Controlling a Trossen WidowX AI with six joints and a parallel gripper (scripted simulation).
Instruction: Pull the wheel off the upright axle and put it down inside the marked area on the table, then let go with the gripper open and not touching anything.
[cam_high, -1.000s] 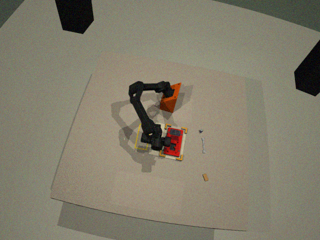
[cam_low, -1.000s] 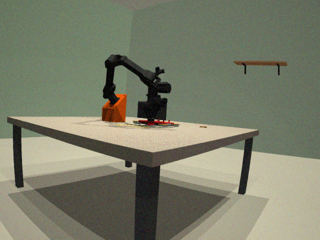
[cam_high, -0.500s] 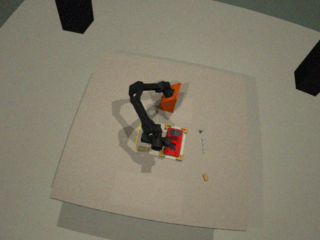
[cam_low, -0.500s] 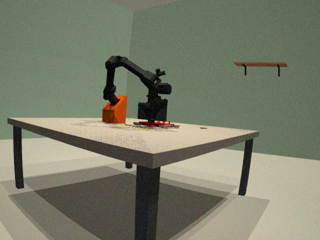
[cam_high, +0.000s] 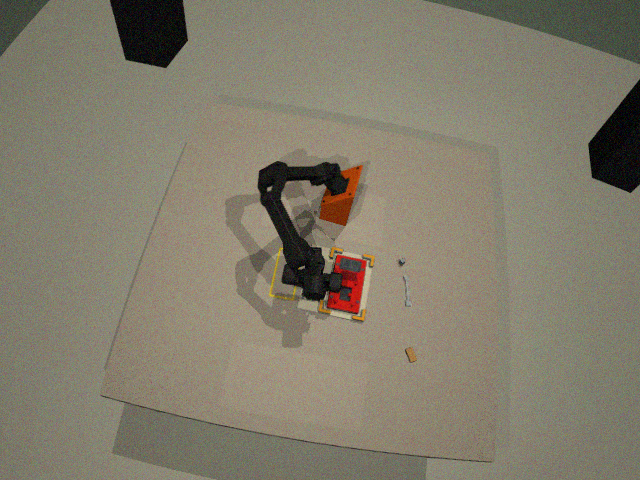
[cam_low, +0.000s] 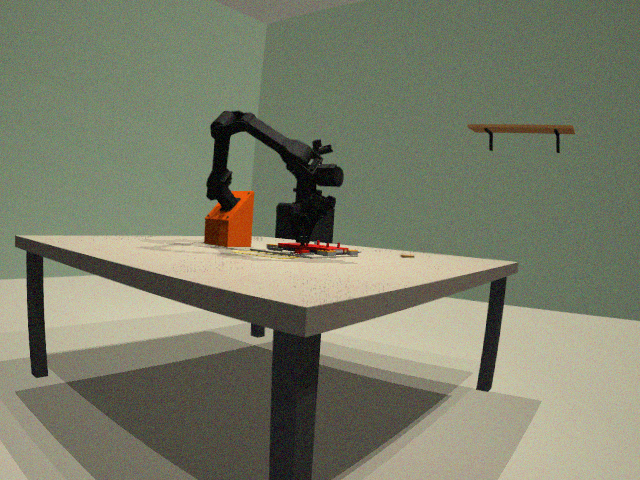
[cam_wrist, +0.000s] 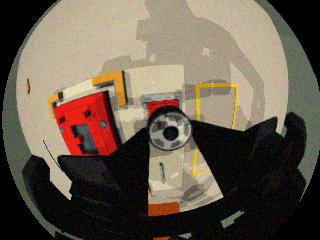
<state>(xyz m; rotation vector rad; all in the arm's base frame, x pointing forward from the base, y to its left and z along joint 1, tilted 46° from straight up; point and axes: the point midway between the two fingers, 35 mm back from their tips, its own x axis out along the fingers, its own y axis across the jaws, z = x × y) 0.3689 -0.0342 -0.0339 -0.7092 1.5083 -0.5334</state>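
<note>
Gripping: the gripper (cam_wrist: 171, 160) is closed on the wheel (cam_wrist: 170, 131), its two dark fingers pinching the rim from either side in the wrist view.
Wheel: a grey disc with a dark hub hole, seen face-on between the fingers; it sits over the near edge of the white board (cam_high: 370, 289), beside the red plate (cam_high: 347, 285). Whether it is on the axle or lifted clear of it cannot be told from these views.
Axle: hidden behind the wheel and the gripper.
Marked area: a yellow outlined rectangle (cam_high: 272, 281) on the table (cam_high: 439, 258), just beside the white board on the arm's side; in the wrist view its outline (cam_wrist: 235, 103) lies just to the right of the wheel.
Arm: the black arm (cam_high: 281, 217) rises from an orange wedge-shaped block (cam_high: 338, 206), bends over at the elbow and reaches down so the wrist hangs low over the board's edge (cam_low: 305, 222).
Board: white, with orange brackets (cam_high: 368, 257) at its corners, carrying the red plate with dark blocks (cam_high: 349, 265) on it.
Other items: a small grey piece (cam_high: 401, 262), a pale thin rod (cam_high: 406, 290) and a small tan block (cam_high: 410, 354) lie on the table well apart from the board.
Room: a wooden wall shelf (cam_low: 521, 128) on the green wall.
</note>
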